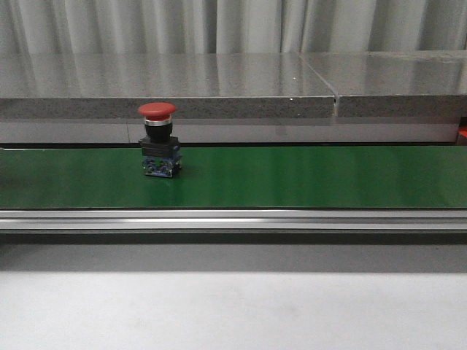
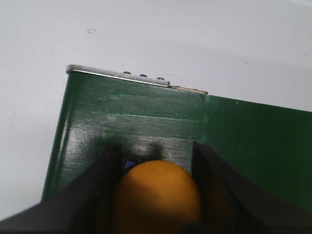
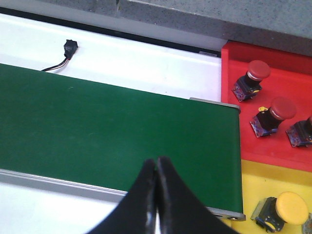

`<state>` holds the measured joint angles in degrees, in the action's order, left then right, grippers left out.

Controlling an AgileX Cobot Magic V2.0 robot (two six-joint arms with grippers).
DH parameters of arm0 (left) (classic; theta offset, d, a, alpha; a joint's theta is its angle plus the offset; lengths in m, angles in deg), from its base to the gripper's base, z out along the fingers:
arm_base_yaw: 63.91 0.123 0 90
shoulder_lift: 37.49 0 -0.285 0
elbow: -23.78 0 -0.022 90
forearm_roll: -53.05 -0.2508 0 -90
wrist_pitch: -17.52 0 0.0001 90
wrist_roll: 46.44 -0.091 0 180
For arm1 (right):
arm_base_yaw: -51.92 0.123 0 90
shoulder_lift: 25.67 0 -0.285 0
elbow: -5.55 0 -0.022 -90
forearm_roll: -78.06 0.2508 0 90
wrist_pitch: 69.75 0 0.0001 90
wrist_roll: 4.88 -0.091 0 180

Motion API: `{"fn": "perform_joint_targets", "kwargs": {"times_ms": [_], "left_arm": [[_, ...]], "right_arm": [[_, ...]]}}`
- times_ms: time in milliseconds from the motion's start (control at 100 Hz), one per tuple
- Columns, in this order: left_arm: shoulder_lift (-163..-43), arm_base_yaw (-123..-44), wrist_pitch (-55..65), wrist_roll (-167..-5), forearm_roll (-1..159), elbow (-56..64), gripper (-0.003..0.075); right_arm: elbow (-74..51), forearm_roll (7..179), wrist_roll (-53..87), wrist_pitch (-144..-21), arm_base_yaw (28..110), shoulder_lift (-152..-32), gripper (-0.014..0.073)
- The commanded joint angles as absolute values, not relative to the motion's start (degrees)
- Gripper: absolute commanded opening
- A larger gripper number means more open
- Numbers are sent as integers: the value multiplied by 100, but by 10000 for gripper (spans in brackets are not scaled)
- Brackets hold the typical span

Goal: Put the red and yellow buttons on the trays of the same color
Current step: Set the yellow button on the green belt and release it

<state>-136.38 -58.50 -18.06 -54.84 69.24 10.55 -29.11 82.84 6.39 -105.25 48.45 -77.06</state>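
A red button (image 1: 158, 138) with a black and blue base stands upright on the green belt (image 1: 292, 175), left of centre; neither gripper shows in the front view. In the left wrist view, my left gripper (image 2: 156, 147) is shut on a yellow button (image 2: 158, 195), its fingers (image 2: 108, 175) tight against both sides of the cap, just above the belt's end (image 2: 122, 117). My right gripper (image 3: 157, 162) is shut and empty over the belt's other end (image 3: 97, 122). Beside that end lie a red tray (image 3: 234, 131) with three red buttons (image 3: 251, 78) and a yellow tray (image 3: 253, 185) with a yellow button (image 3: 285, 210).
An aluminium rail (image 1: 233, 219) runs along the belt's near edge, with a white table (image 1: 233, 306) in front. A grey stone ledge (image 1: 219, 87) rises behind the belt. A small black connector with a cable (image 3: 70, 47) lies on the white surface beyond the belt.
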Motion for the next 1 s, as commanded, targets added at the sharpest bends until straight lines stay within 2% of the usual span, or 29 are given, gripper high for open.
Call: {"fn": "perform_joint_targets", "kwargs": {"times_ms": [0, 70, 110, 160, 260, 310, 360, 670, 990], "left_arm": [[-13482, -5889, -1621, -5549, 7004, 1199, 43], [-13482, -5889, -1686, -5630, 7004, 1199, 99], [-13482, -5889, -1698, -5630, 7004, 1199, 160], [-13482, -5889, -1757, -5659, 7004, 1225, 253], [-13482, -5889, -1754, -5675, 7015, 1225, 492], [-13469, -5889, -1743, -5703, 7015, 1236, 582], [-13469, -5889, -1732, -5769, 7028, 1259, 636], [-13315, -6094, -1678, -5914, 7028, 1841, 638], [-12205, -6737, -1234, -5914, 7028, 1840, 638]], "right_arm": [[-2759, 8254, 681, -10185, 4838, -7661, -69], [-2759, 8254, 681, -10185, 4838, -7661, -69], [-2759, 8254, 681, -10185, 4838, -7661, -69], [-2759, 8254, 681, -10185, 4838, -7661, -69], [-2759, 8254, 681, -10185, 4838, -7661, -69], [-2759, 8254, 681, -10185, 4838, -7661, -69], [-2759, 8254, 681, -10185, 4838, -7661, -69], [-2759, 8254, 681, -10185, 4838, -7661, -69], [-2759, 8254, 681, -10185, 4838, -7661, -69]]}}
